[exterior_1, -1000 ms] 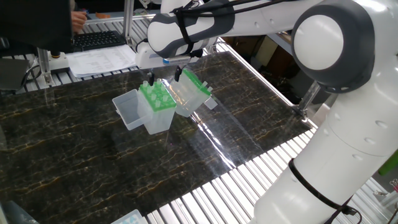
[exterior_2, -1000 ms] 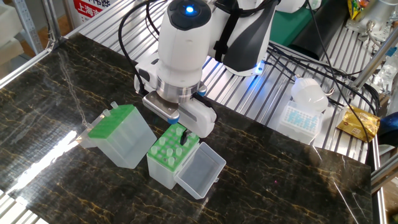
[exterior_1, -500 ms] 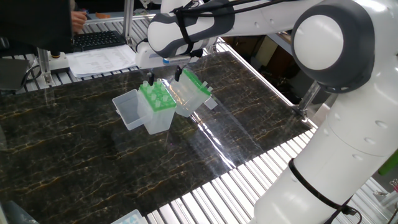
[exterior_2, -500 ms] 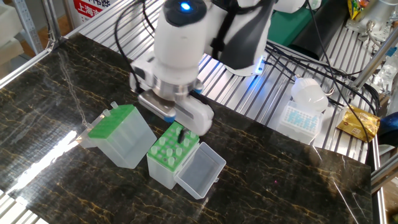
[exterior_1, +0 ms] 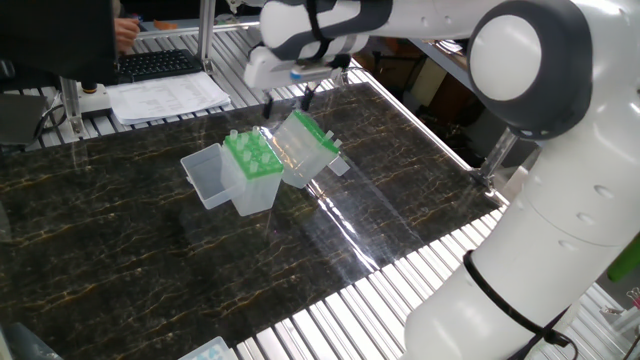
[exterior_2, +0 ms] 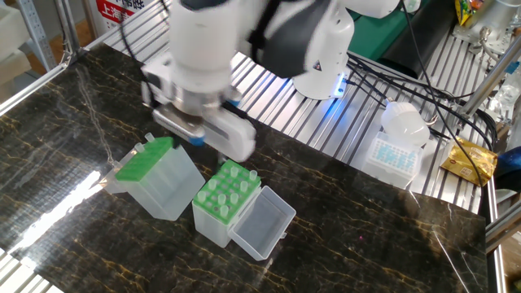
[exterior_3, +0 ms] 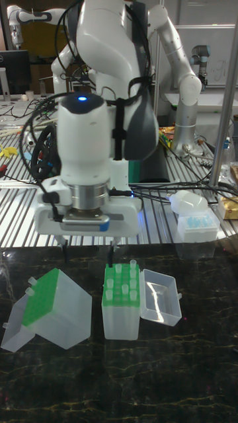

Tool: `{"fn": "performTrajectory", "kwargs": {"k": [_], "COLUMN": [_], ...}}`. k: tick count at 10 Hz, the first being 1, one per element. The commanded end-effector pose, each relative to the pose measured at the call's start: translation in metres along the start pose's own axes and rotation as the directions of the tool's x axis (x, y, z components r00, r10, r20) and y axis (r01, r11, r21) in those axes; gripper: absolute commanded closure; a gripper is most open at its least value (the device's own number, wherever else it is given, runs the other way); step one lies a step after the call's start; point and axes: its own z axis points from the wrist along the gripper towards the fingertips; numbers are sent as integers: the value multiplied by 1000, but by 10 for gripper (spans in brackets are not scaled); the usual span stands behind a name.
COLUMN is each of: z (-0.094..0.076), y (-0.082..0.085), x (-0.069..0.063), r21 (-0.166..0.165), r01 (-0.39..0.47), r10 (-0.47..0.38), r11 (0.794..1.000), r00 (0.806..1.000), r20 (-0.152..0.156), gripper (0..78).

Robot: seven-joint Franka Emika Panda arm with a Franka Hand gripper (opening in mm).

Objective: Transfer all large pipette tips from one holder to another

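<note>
Two translucent plastic boxes with green perforated top plates sit on a dark, glossy marble-patterned surface (exterior_1: pixel 120 220) veined in gold. The upright holder (exterior_3: pixel 121 304) is a squarish frosted tub whose clear hinged lid (exterior_3: pixel 160 297) lies open flat beside it; the large pipette tips (exterior_3: pixel 123 279) stand in its green plate, slim pale cones with round collars poking just above the holes, long axes vertical and narrow ends pointing down into the box. In the other fixed view the same tips (exterior_2: pixel 225 187) show as small rings in rows across the plate. The second holder (exterior_3: pixel 46 317) lies tipped over on an edge next to the first, its green plate tilted and facing up and outward; two collars are visible in it. The claw (exterior_3: pixel 86 254) hangs above the gap between the two boxes, clear of both, its two thin dark fingers (exterior_3: pixel 110 254) spread apart with nothing visible between them; one finger is just over the back edge of the upright holder. The arm's body is smooth white plastic with a metal wrist ring. Behind the surface run ribbed aluminium rails (exterior_2: pixel 326 122).
</note>
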Motion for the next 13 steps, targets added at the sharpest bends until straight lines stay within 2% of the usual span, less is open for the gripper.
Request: {"fn": "performTrajectory", "kwargs": {"k": [1, 5, 8, 10, 12, 13], "z": [-3, 7, 12, 23, 30, 34], "y": [-48, -64, -68, -72, -71, -70], "x": [-17, -22, -23, -25, -25, -26], "r21": [-25, -38, -40, -60, -67, -83], "r01": [88, 128, 135, 146, 145, 143], "r10": [-88, -128, -135, -146, -144, -142], "r11": [996, 991, 990, 987, 987, 986], "r00": [996, 992, 991, 989, 989, 990], "r20": [1, 3, 4, 10, 17, 19], "gripper": [1, 1, 1, 1, 1, 1]}}
